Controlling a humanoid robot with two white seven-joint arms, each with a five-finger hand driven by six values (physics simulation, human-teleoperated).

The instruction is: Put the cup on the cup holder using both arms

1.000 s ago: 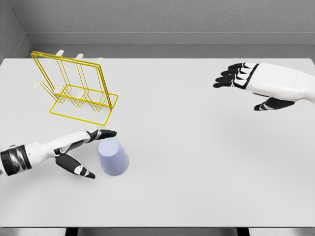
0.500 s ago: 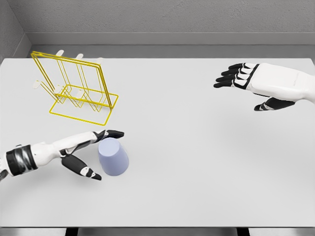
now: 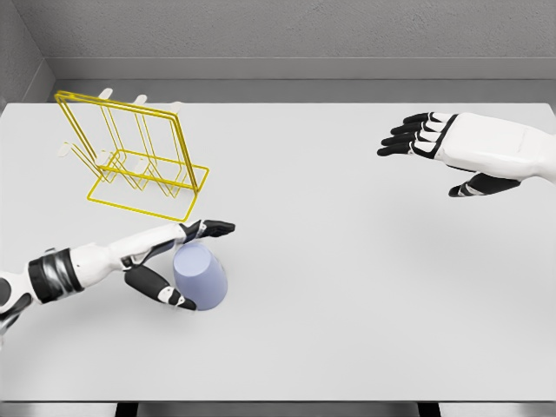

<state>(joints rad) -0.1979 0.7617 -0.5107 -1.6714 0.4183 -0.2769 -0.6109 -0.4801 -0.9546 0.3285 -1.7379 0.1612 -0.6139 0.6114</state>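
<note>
One cup (image 3: 201, 276) (rack (image 3: 139, 156) behind).

A cup (image 3: 201, 277) lies on a table (image 3: 347, 287) at about seven o'clock from the table's centre, near the front-left. A wire cup holder (image 3: 139, 156) stands on the table at about ten o'clock from the centre, behind the cup and slightly to its left, well apart from it. The left hand (image 3: 161, 256) reaches in from the left edge at eight o'clock, its fingers (image 3: 213, 228) extended just behind the cup and its thumb (image 3: 165, 291) at the cup's left side. The right hand (image 3: 460, 152) hangs over the table at two o'clock, far right of the holder and cup, well apart from both.
</note>
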